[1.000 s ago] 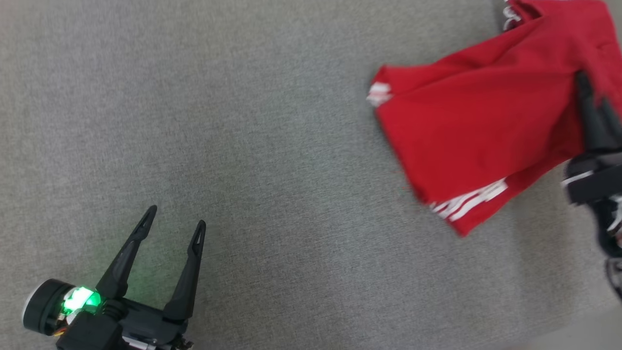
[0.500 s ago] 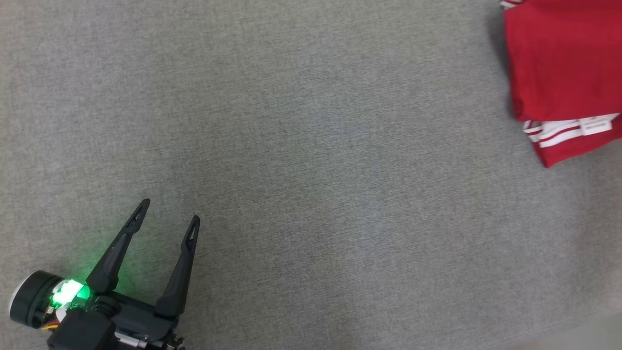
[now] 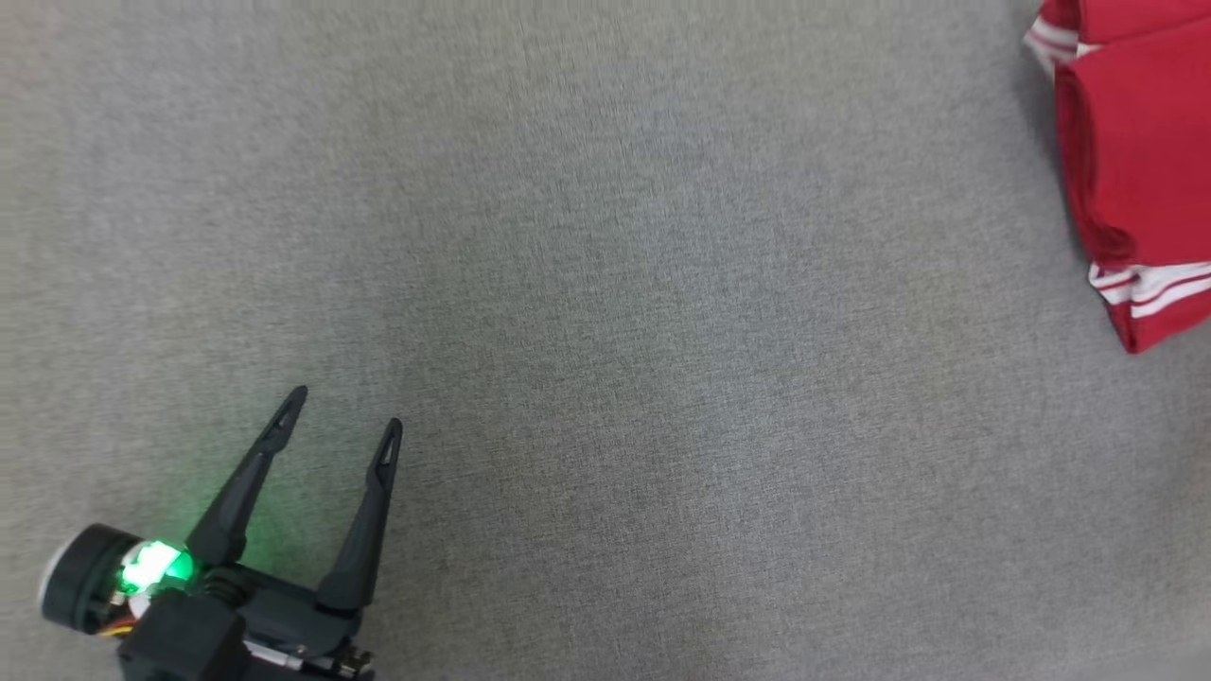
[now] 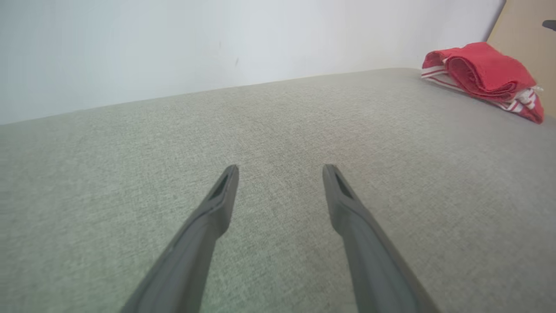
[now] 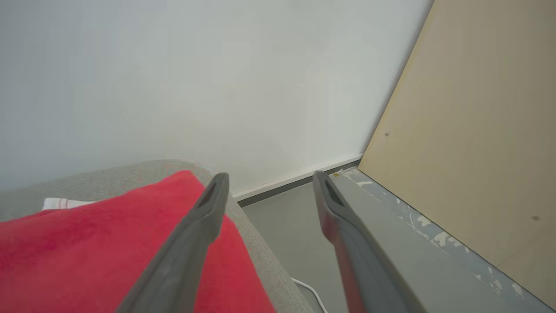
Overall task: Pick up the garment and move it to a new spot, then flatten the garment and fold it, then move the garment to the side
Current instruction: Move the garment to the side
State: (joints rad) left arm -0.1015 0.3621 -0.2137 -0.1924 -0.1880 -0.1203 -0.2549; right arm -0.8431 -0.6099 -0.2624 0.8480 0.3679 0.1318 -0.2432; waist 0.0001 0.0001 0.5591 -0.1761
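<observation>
Red garment (image 3: 1135, 161) folded, left claw (image 3: 345, 409) wide apart, empty, right claw (image 5: 270, 175) likewise above garment.

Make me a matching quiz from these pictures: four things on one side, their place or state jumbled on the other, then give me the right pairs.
Things:
1. garment
2. left gripper
3. right gripper
4. board

Places or states:
A. open, over the bare grey surface
B. folded, red with white stripes, at the surface's right edge
C. tan, beside the white wall
D. open and empty, above the garment's edge

Pairs: 1-B, 2-A, 3-D, 4-C
</observation>
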